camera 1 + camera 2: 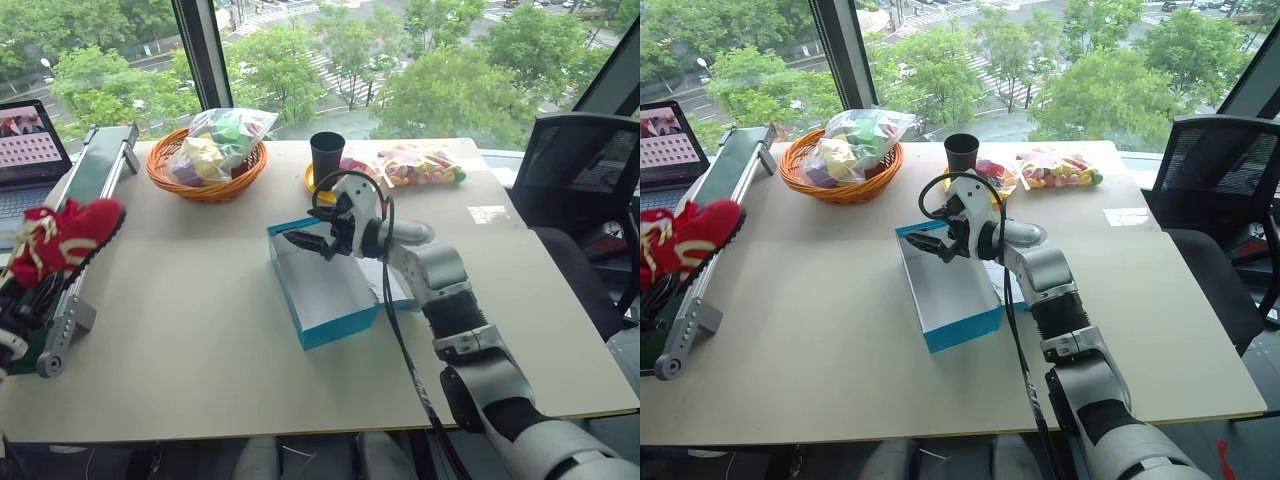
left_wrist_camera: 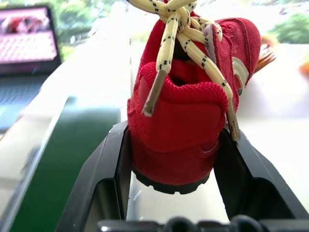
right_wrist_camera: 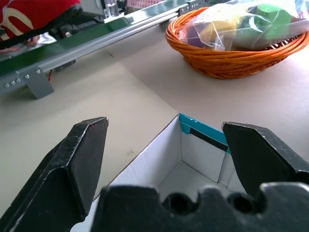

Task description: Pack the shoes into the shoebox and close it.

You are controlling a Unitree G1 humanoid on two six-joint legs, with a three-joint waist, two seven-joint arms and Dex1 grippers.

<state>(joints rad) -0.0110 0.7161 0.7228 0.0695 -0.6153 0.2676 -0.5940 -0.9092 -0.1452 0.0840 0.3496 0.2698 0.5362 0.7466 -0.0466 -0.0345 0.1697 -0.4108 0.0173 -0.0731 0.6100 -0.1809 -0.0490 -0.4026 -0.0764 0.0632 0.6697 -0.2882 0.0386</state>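
Observation:
A red shoe (image 1: 68, 238) with cream laces hangs over the conveyor at the table's left edge, heel toward my wrist camera. My left gripper (image 2: 176, 145) is shut on the shoe (image 2: 181, 111), one black finger (image 2: 113, 159) on each side of its heel. The turquoise shoebox (image 1: 340, 325) lies open in the middle of the table, white inside and with nothing in it. My right gripper (image 1: 305, 240) hovers open just above the box's far end, its fingers (image 3: 84, 150) spread over the box's far corner (image 3: 193, 128).
A green-belted conveyor (image 1: 95, 180) runs along the table's left side, with a laptop (image 1: 30, 150) beyond it. At the back stand an orange basket (image 1: 205, 185) holding a clear bag, a black cup (image 1: 326, 155) and another bag of colourful items (image 1: 420, 165). An office chair (image 1: 580, 180) is at the right.

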